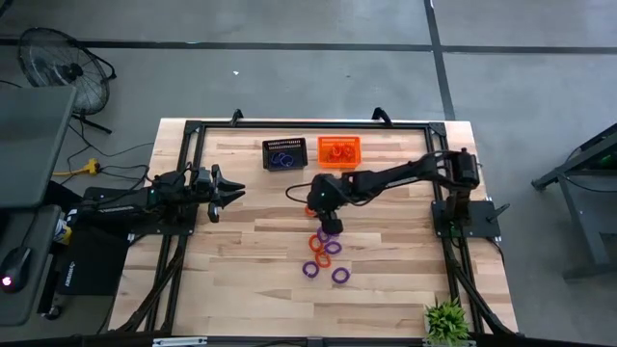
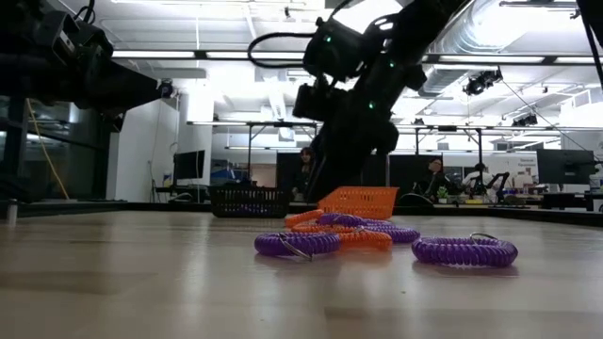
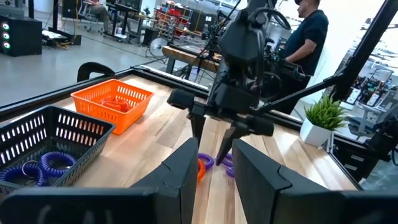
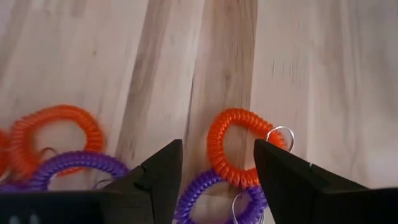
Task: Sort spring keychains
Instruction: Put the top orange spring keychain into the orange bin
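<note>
Several purple and orange spring keychains (image 1: 325, 253) lie flat in a loose cluster on the table's middle (image 2: 344, 235). My right gripper (image 1: 324, 220) hovers over the cluster's far end, pointing down, open. In the right wrist view its fingers (image 4: 158, 174) stand on either side of an orange keychain (image 4: 231, 144) with a metal ring, without touching it; a purple keychain (image 4: 208, 191) lies against that one. My left gripper (image 1: 229, 192) waits open over the table's left part (image 3: 211, 177). More keychains lie in the baskets.
A black mesh basket (image 1: 285, 153) with purple coils and an orange mesh basket (image 1: 338, 151) with orange coils stand side by side at the table's far edge. A small green plant (image 1: 445, 320) stands at the near right corner. People are in the room behind.
</note>
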Controlling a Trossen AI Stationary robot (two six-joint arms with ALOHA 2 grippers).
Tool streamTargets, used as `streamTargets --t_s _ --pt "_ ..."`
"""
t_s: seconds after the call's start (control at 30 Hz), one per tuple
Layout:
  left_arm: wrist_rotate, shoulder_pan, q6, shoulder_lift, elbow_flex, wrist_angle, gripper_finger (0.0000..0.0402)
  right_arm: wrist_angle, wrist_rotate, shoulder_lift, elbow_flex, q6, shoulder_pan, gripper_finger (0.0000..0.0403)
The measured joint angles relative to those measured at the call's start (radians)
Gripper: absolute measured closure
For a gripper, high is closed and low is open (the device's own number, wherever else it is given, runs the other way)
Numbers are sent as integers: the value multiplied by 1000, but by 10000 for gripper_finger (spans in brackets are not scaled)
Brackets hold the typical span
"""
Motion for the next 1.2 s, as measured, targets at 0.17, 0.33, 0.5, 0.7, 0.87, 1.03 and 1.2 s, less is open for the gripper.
streamTargets --t_s 0.17,0.33,0.5,0.7,0.87,1.03,1.2 --pt "0 0 0 0 0 0 302 20 -4 26 0 -1 0 208" --pt "0 0 0 0 0 0 302 39 -8 55 0 -2 0 208" --pt "0 0 0 0 0 0 302 54 0 72 0 11 0 210" --pt "0 0 0 0 0 0 302 49 38 72 0 22 0 243" --pt "0 0 0 0 0 0 302 48 40 72 0 23 -1 274" --pt "0 0 0 0 0 0 302 40 40 72 0 23 0 292" --pt "0 0 0 0 0 0 302 39 40 72 0 23 0 312"
